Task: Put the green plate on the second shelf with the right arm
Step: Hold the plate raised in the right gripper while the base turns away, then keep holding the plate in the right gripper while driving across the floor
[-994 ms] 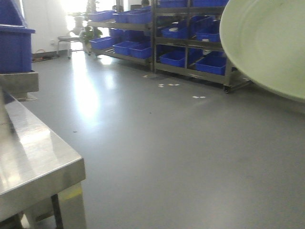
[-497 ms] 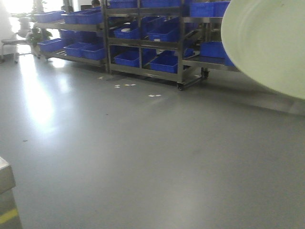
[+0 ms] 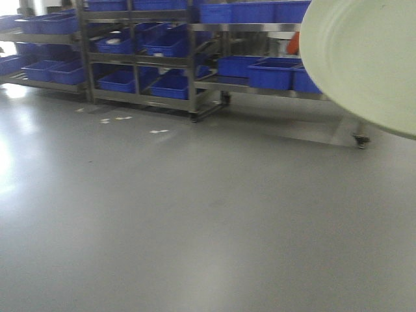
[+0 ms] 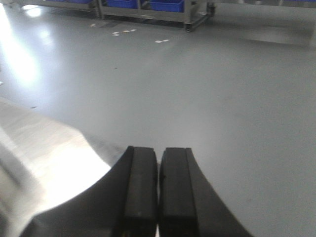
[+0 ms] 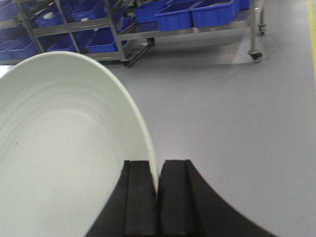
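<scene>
The green plate (image 3: 364,58) is a pale sage round plate with faint rings, held up in the air at the top right of the front view. In the right wrist view the green plate (image 5: 64,148) fills the left side, tilted on edge. My right gripper (image 5: 157,165) is shut on its rim, one finger on each face. My left gripper (image 4: 158,152) is shut and empty, pointing over the grey floor. The metal shelf racks (image 3: 195,29) stand across the far side of the room.
Blue bins (image 3: 273,71) fill the racks; they also show in the right wrist view (image 5: 212,12). One rack has castor wheels (image 3: 361,139). A shiny steel surface (image 4: 44,153) lies at the left of the left wrist view. White scraps (image 3: 158,131) lie on the floor.
The front view has swung to the right: the steel table at the left has left the frame and the racks have slid leftward. The plate stays at the top right.
</scene>
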